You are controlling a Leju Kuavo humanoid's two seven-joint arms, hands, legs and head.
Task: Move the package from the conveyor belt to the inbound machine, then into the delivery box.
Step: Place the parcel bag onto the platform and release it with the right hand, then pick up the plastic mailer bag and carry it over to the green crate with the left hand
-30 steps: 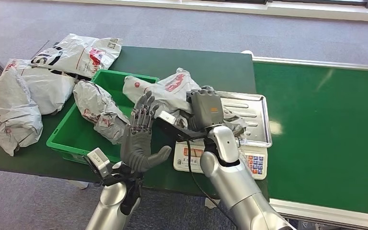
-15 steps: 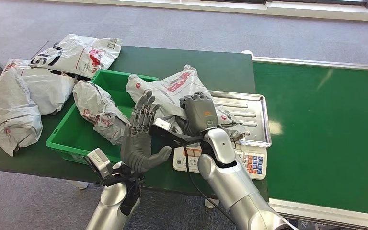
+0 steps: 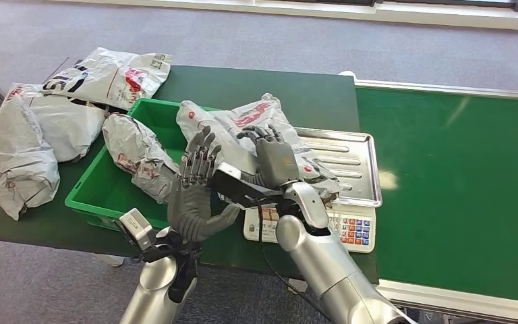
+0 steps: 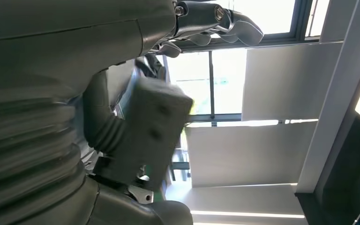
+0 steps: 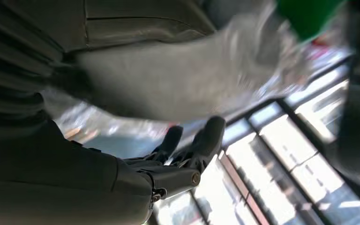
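The crinkled grey plastic mailer package (image 3: 243,128) with red print lies draped from the ribbed stainless-steel tray (image 3: 351,162) of the weighing scale across to the rim of the green plastic bin (image 3: 101,185), its film wrinkled and glossy. The right hand (image 3: 273,158) lies on the package's near part, grey back upward and dark fingers (image 3: 260,133) spread on the film; whether they pinch it, I cannot tell. The left hand (image 3: 195,192) stands upright before the bin, palm turned toward the right arm, released, fingers apart and thumb out, holding nothing. A second grey mailer (image 3: 138,155), lumpy and creased, rests inside the bin. Three more grey mailers (image 3: 37,128) are heaped on the dark green tabletop (image 3: 297,91) beyond the bin's left wall. The scale's white keypad panel (image 3: 351,229) with coloured keys faces the robot. To the right runs the flat, matte green conveyor belt (image 3: 452,182) with a pale metal edge. Grey carpet (image 3: 243,34) surrounds the table.

The right wrist view, blurred, shows the grey film (image 5: 183,84) close against the hand with dark fingertips (image 5: 206,138) beneath it, and bright window panes behind. The left wrist view shows that hand's thick grey thumb (image 4: 150,126) against tall windows and pale wall panels.
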